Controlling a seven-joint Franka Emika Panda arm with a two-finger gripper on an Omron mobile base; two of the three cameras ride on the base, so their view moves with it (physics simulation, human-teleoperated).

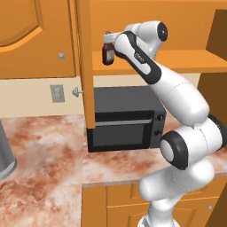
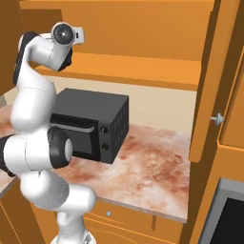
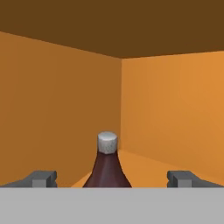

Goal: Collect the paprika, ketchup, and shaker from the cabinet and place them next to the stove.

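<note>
The ketchup (image 3: 107,168), a dark reddish-brown bottle with a small grey cap, stands upright on the shelf inside the orange cabinet (image 3: 57,109). My gripper (image 3: 113,178) is open, with one fingertip on each side of the bottle and neither touching it. In the left base view the ketchup (image 1: 107,54) shows just past the edge of the open cabinet door (image 1: 84,66), with my forearm reaching in beside it. The paprika, the shaker and the stove are out of view.
A black toaster oven sits on the marbled counter (image 1: 44,150) under the cabinet shelf (image 1: 195,62). The second open door (image 2: 205,95) hangs on the right. A grey cylinder (image 1: 4,155) stands at the counter's left edge. A dark, grey-framed appliance corner (image 2: 228,219) shows low right.
</note>
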